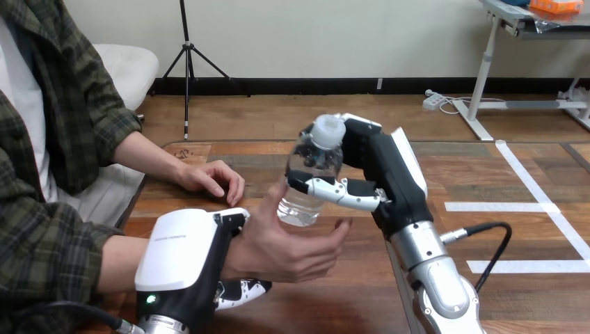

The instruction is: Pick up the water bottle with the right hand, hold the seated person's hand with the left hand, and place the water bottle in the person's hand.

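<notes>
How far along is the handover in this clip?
Done: the clear plastic water bottle with white cap is gripped by the right hand; the left hand clasps the person's wrist. In hand: bottle hangs over the open hand. Left: set it down, release.

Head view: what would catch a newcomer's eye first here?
The clear water bottle at the centre, gripped by the right hand over the person's nearer hand, which is held thumb up. At lower left, the left hand is curled round that wrist; the person's farther hand rests on the table.
</notes>
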You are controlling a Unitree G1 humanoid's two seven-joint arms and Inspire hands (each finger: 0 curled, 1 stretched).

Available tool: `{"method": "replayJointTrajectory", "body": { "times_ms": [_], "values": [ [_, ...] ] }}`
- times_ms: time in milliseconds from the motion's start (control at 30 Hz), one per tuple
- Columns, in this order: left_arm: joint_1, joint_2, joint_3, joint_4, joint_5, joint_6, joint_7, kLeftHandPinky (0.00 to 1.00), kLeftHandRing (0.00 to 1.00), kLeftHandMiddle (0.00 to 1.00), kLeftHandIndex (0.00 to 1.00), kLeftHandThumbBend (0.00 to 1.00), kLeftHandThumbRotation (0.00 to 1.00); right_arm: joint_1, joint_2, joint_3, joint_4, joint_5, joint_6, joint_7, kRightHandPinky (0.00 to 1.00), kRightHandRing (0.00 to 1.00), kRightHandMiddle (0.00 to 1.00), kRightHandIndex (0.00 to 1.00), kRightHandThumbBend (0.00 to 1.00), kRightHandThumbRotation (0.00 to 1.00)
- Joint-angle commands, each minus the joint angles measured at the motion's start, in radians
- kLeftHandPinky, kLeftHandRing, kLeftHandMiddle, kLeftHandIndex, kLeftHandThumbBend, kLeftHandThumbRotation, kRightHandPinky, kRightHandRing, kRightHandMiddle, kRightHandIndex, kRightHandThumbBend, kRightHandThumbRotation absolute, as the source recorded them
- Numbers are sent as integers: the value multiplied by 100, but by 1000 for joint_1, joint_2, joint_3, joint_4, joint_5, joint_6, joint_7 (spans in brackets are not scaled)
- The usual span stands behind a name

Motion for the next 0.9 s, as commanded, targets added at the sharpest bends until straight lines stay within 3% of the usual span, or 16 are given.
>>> {"method": "replayJointTrajectory", "body": {
  "times_ms": [0,867],
  "values": [
    [-31,-16,-44,-57,5,-61,2,39,43,46,49,77,0,-85,10,6,-80,20,-5,17,40,47,51,52,66,0],
    [-18,-27,-42,-73,13,-54,-19,40,44,47,49,76,0,-40,7,16,-159,53,3,75,38,45,50,52,63,0]
  ]
}}
